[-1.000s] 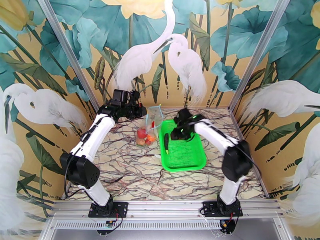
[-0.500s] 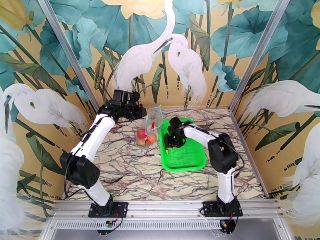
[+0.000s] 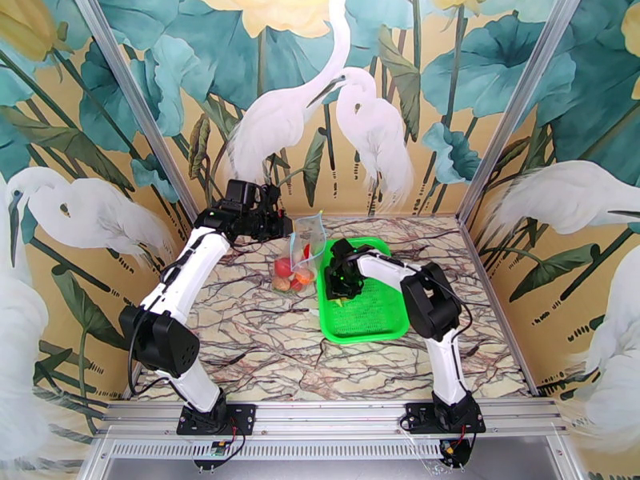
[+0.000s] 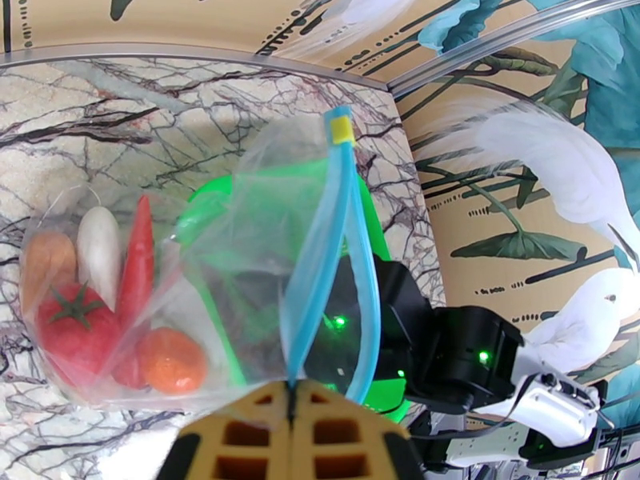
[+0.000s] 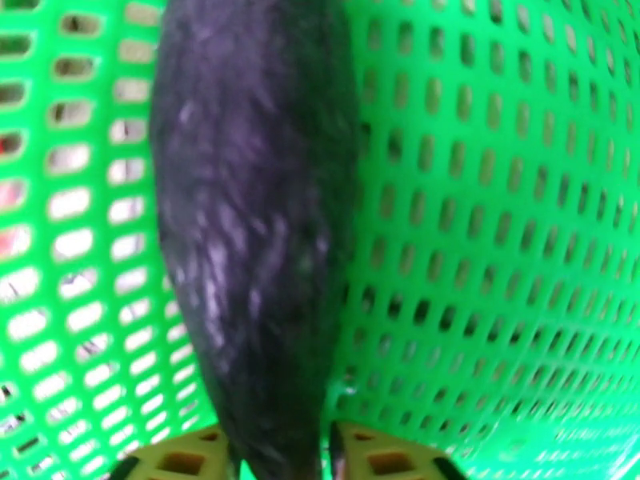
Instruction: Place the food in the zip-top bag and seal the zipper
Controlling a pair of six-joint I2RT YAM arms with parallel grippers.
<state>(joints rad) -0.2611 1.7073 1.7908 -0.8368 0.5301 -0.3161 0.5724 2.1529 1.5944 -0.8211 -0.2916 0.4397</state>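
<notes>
Having swung left across the green basket [image 3: 372, 314] in the last second, the right claw [image 3: 340, 283] sits low at its left wall, fingers pinched on the narrow end of the dark eggplant [image 5: 248, 218], which stretches away from the tips along the mesh. The left claw [image 4: 290, 391] stays clamped on the blue zipper [image 4: 324, 242], holding the clear bag [image 4: 240, 218] beside the basket, tomato [image 4: 72, 322] and orange [image 4: 170, 360] inside.

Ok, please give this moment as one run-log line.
left gripper: shut on zipper, bag mouth open | right gripper: shut on eggplant in basket | in bag: tomato, chili, radish, orange | seal: not done
</notes>
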